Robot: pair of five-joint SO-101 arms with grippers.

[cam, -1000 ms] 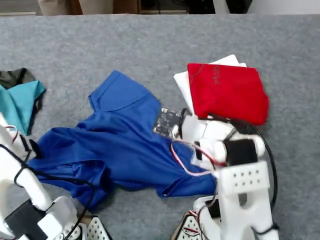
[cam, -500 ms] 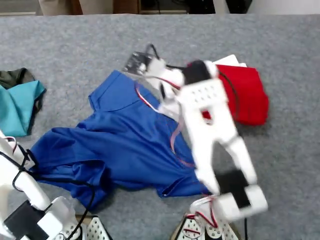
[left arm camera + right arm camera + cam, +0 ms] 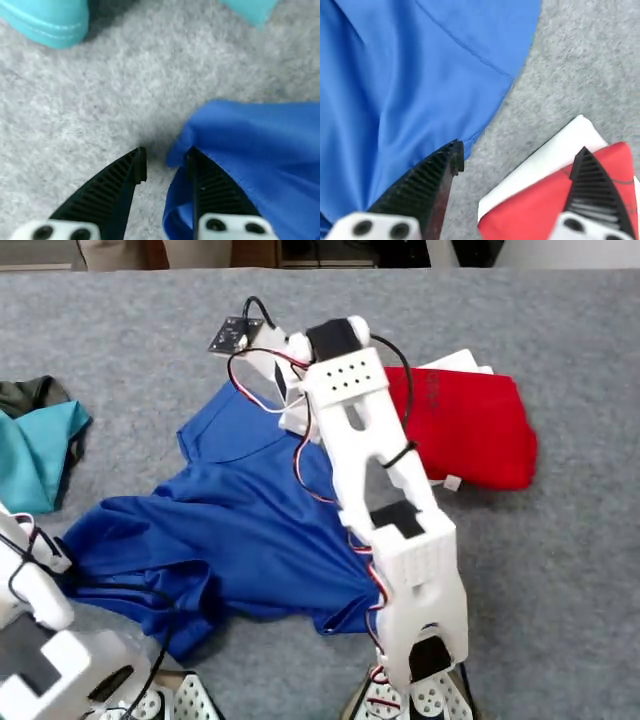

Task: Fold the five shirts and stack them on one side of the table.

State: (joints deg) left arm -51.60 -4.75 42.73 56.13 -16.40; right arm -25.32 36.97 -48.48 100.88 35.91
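Five shirts on the grey counter (image 3: 560, 330); two folded and stacked

The blue shirt (image 3: 240, 530) lies unfolded and rumpled mid-counter, its near-left part bunched into creases; the red shirt (image 3: 470, 425), folded to a neat rectangle, rests on the folded white shirt (image 3: 462, 362), whose edges show past its far and left sides, just right of the blue one; the teal shirt (image 3: 40, 450) and a dark shirt (image 3: 30, 395) lie crumpled and touching at the left edge.
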